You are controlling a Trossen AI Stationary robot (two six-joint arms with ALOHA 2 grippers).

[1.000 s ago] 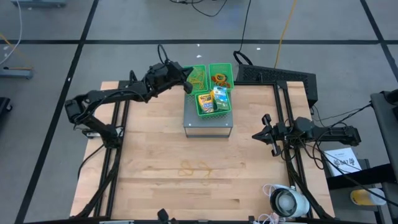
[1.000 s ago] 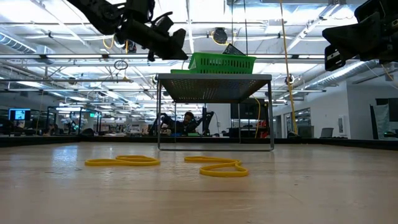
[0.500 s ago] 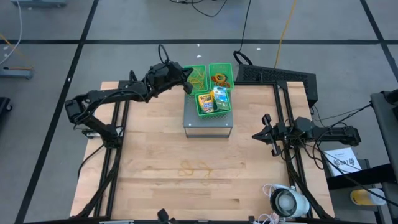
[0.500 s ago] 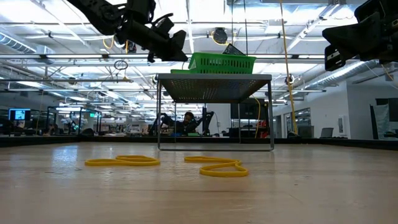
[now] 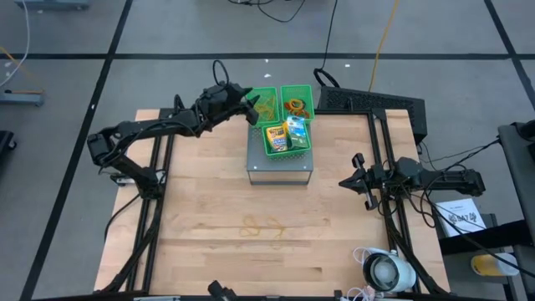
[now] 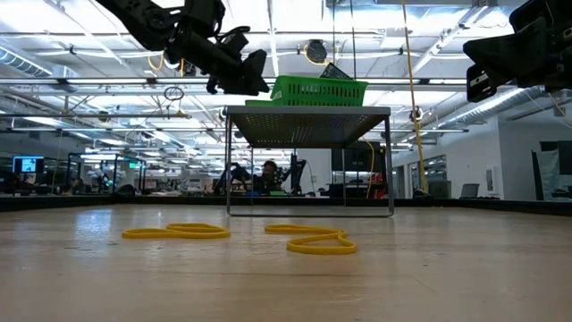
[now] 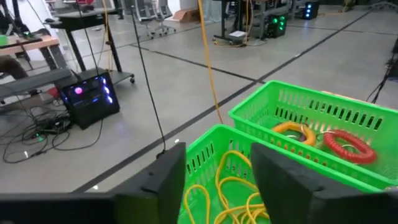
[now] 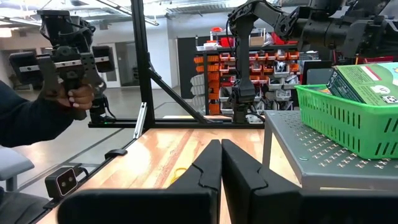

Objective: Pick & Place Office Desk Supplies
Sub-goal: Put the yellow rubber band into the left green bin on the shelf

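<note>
Bright overhead strip lights — sharp

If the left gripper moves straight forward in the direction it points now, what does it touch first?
Probably the yellow rubber bands in the near green basket. The left gripper, fingers apart, points down into it. How far away they lie is unclear.

Two loose yellow rubber bands (image 5: 263, 227) lie flat on the counter (image 5: 201, 209), well in front of the grey metal stand (image 5: 280, 167). On that stand, the front green bin holds a yellow-green crayon box (image 5: 276, 138) and, beside it, a green-white packet (image 5: 297, 132). Behind them, one rear bin holds a tangle of yellow rubber bands (image 7: 239, 186), and the bin next to it holds an orange ring (image 7: 292, 129) and a red ring (image 7: 345, 142) lying together
</note>
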